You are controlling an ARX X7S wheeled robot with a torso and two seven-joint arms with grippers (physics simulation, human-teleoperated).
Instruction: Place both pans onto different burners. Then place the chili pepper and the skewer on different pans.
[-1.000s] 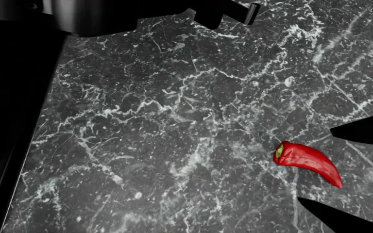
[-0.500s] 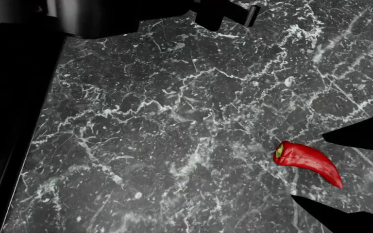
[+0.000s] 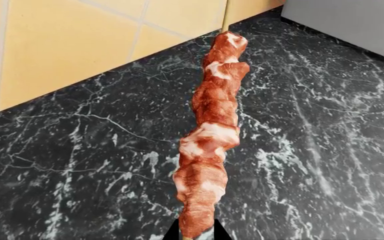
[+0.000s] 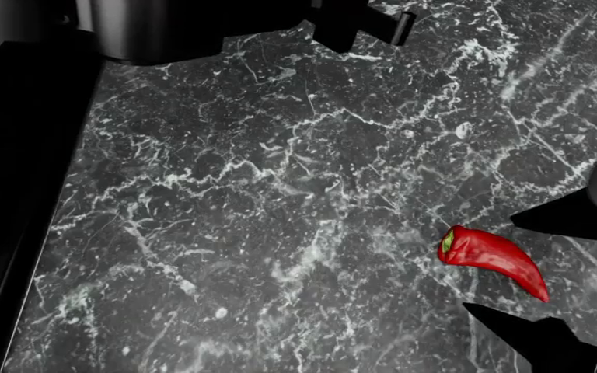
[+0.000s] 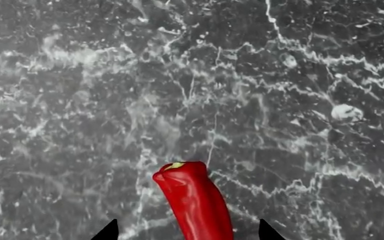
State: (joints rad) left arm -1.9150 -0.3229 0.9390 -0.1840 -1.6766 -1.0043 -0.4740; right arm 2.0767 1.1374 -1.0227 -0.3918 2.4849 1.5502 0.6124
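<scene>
The red chili pepper (image 4: 490, 260) lies on the dark marble counter (image 4: 277, 202). My right gripper (image 4: 488, 263) is open, with one black finger on each side of the pepper and a gap to both. In the right wrist view the chili pepper (image 5: 195, 200) runs between the tips of the right gripper (image 5: 188, 230). My left gripper (image 3: 195, 235) is shut on the near end of the skewer (image 3: 209, 135), whose meat chunks stretch out above the counter toward the wall. The pans and the burners are out of view.
A yellow tiled wall (image 3: 58, 45) borders the counter behind the skewer, with a grey panel (image 3: 352, 25) beside it. In the head view a steel body (image 4: 153, 31) and black shapes fill the top and left edges.
The right gripper's two fingers have slid a little further left along both sides of the pepper. The pepper itself has not moved.
</scene>
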